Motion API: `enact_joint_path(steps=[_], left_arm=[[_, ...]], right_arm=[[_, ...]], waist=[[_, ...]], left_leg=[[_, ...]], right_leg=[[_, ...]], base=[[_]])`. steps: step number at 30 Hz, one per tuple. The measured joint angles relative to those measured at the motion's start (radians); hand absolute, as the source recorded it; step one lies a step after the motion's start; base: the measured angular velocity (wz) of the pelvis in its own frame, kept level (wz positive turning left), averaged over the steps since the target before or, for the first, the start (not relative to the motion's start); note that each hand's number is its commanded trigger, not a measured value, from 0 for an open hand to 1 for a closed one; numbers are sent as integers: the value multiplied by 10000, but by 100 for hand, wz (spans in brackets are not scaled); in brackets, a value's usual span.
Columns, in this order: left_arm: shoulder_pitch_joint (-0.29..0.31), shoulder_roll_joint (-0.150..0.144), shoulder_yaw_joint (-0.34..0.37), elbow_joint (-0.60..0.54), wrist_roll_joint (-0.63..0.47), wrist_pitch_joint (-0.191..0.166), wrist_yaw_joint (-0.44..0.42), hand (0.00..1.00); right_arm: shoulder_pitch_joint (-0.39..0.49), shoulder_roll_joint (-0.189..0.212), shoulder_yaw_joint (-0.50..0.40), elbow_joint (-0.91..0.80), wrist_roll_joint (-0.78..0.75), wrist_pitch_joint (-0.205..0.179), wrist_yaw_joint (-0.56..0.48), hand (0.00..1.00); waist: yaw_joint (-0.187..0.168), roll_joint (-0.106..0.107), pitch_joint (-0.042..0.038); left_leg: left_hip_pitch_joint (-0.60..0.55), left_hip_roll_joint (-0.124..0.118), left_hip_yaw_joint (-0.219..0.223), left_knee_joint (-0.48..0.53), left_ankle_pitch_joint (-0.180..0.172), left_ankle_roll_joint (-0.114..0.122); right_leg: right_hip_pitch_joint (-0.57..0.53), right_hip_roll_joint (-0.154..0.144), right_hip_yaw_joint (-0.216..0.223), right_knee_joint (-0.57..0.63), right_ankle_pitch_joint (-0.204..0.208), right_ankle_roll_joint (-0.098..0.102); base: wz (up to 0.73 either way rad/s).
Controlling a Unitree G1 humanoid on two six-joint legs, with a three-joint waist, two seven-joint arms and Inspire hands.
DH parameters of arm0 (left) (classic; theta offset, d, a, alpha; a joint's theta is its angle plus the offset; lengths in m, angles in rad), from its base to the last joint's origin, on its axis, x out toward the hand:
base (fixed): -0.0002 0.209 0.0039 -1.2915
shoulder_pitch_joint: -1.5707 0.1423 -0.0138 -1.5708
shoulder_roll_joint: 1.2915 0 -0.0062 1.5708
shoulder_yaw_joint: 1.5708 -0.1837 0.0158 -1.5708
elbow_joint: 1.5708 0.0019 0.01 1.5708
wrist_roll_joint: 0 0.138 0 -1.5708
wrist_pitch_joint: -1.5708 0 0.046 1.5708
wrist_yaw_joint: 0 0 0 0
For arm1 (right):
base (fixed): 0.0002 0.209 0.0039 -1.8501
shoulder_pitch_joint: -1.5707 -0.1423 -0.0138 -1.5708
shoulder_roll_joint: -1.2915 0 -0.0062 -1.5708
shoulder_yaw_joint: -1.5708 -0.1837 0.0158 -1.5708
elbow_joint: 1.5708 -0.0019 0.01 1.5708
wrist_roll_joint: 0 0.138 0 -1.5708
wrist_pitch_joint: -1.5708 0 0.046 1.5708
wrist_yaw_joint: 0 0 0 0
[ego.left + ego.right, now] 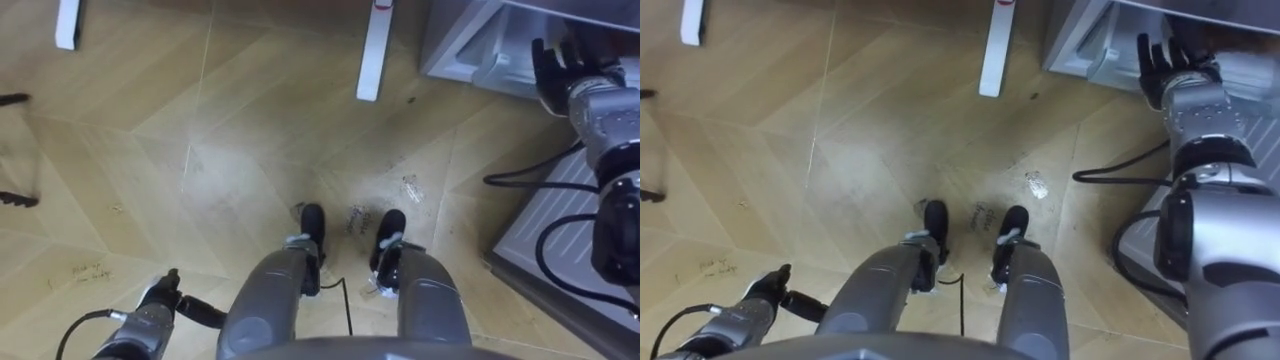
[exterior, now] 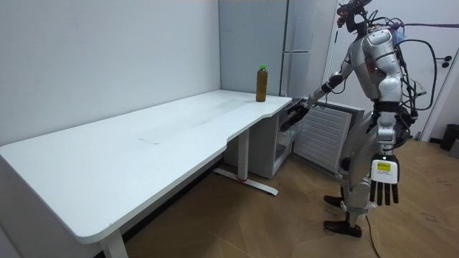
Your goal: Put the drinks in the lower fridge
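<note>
A brown drink bottle (image 2: 262,83) with a green cap stands upright on the far corner of the white table (image 2: 143,143). I stand on the wooden floor beside that corner, facing a low grey fridge unit (image 1: 455,40) next to the table's leg. My right arm reaches out to it. My right hand (image 1: 556,66) is open, fingers straight, at the unit's upper edge, and holds nothing; the room view shows this hand (image 2: 296,113) just below the table's corner. My left hand (image 2: 384,188) hangs open at my side, and the left eye view shows it (image 1: 160,298) low on the left.
A tall grey fridge (image 2: 287,43) rises behind the table's corner. A pale ribbed panel (image 1: 565,215) lies close to my right foot, with dark cables across it. The table's white foot (image 1: 372,50) runs ahead of me. Open wooden floor (image 1: 200,150) spreads to my left.
</note>
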Motion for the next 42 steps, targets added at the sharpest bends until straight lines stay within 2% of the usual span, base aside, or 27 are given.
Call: enact_joint_path(steps=[14, 20, 25, 33, 37, 42], left_arm=[[149, 9, 9, -8, 2, 7, 28, 0], [149, 10, 42, -8, 28, 14, -142, 0], [149, 7, 54, -8, 38, 29, -235, 0], [78, 22, 77, -18, -20, 49, -474, 0], [108, 73, 84, -2, -41, -5, -669, 0], [125, 74, 138, -47, -156, -88, -771, 0]], right_arm=[[0, -8, 91, 4, 0, 2, -50, 0], [10, -155, 91, 122, 1, 43, -42, 0], [26, -169, 116, 188, -18, 64, 72, 0], [565, -174, 523, 372, -105, 60, 877, 0], [1118, -176, 537, 374, -113, 64, 1261, 0], [1290, -177, 567, 1127, -116, 81, 1820, 0]], waist=[[13, 10, -6], [211, 10, -6], [239, 17, -1], [210, 91, 22], [205, 103, 25], [169, 130, 10]], left_leg=[[71, -2, 36, 4, 4, 5], [139, -15, 52, 13, 4, 5], [204, -8, 57, 18, 9, 6], [812, 80, 47, -47, -8, -8], [1244, 173, 46, -71, -55, -43], [2043, 314, 41, -258, -151, -109]], right_leg=[[40, -4, 13, 43, 4, -4], [41, -15, 47, 134, -7, -14], [120, -25, 11, 127, -10, -21], [963, 87, -155, -267, -11, -7], [1583, 150, -289, -531, -34, -3], [2557, 363, -368, -1166, 75, -2]], base=[[0], [-1], [1], [4], [9], [-2]])
